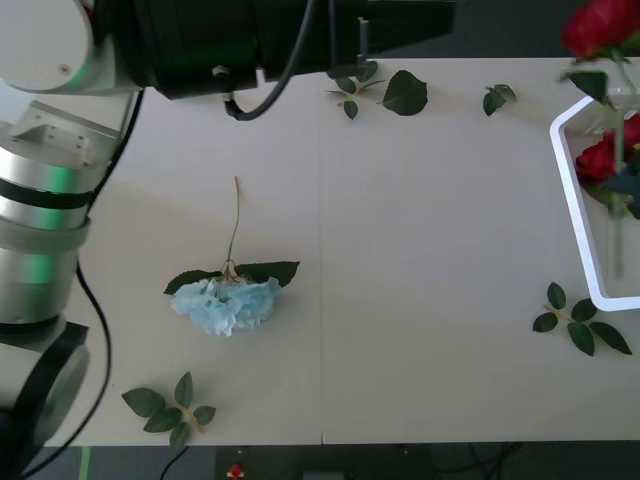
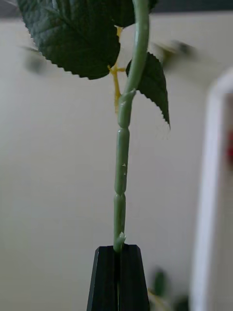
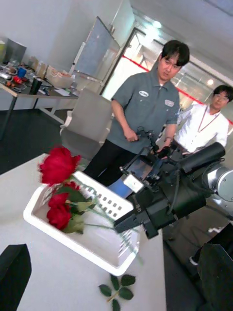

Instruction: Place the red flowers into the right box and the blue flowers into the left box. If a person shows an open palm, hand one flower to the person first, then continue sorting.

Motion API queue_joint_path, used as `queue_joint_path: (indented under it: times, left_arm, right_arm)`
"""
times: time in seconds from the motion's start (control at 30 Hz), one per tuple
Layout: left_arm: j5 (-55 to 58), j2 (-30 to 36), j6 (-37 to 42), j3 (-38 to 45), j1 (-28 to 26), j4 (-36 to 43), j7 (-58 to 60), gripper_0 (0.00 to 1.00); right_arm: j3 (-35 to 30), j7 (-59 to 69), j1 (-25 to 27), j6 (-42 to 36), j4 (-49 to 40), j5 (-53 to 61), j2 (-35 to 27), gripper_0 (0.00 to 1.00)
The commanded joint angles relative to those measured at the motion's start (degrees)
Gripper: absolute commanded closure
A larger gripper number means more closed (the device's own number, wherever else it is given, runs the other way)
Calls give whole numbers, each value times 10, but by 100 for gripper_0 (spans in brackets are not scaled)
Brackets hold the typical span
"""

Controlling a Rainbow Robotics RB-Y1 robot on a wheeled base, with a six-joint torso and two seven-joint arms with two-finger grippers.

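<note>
We are carrying a rose over the basket, at three o'clock on the table; our right gripper is pinching its stem's end, black fingers pressed together. Two roses are lying inside already. Next we judge: lowering and letting go. Our left gripper is hanging spread. The hydrangea is waiting at eight o'clock.
</note>
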State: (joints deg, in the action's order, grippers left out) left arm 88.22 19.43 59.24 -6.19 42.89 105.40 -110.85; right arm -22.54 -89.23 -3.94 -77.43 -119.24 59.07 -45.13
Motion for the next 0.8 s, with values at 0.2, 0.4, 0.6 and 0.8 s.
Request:
queue_joint_path:
  times: [0.2, 0.4, 0.6, 0.8]
  left_arm:
    - [50, 120, -7, 31, 82, -15, 92, 0]
    - [86, 146, -18, 39, 118, -75, 212, 0]
    - [78, 141, -37, 39, 118, -89, 276, 0]
    - [-3, 141, -47, 59, 65, -74, 501, 0]
  right_arm:
    - [2, 46, 3, -3, 62, -197, -25, 100]
    - [36, 51, -26, 19, 125, -311, -25, 100]
    - [58, 37, -63, 69, 210, -362, -25, 100]
    - [67, 31, -89, 108, 265, -378, -25, 65]
